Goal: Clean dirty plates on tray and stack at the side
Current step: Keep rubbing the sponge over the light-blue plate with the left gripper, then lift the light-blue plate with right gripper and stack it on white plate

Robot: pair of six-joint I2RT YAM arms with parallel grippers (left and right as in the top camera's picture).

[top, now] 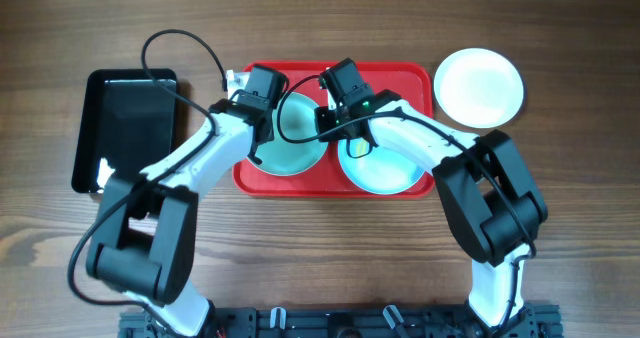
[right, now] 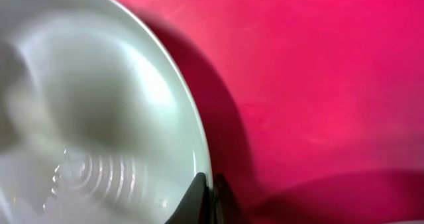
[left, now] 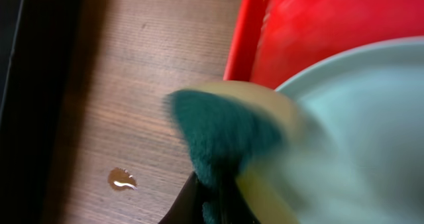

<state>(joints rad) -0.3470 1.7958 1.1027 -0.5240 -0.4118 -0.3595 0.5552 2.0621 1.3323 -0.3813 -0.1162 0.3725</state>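
Table (top: 560,198): red tray (top: 410,78) centre, black tray (top: 125,128) well to its left. Left turquoise plate (top: 295,153) and right turquoise plate (top: 385,173) on the red tray, both arms overhanging them. White plate (top: 480,86) off-tray, right. Right gripper (right: 209,199) clamped on the left turquoise plate's rim (right: 189,111). Left gripper (left: 211,207) closed on sponge (left: 225,128) at the left turquoise plate's edge. Droplet (left: 122,179) on wood.

Glossy black tray (top: 128,128) on wooden table (top: 560,208), droplet (left: 122,179) near it, green-yellow sponge (left: 218,131).
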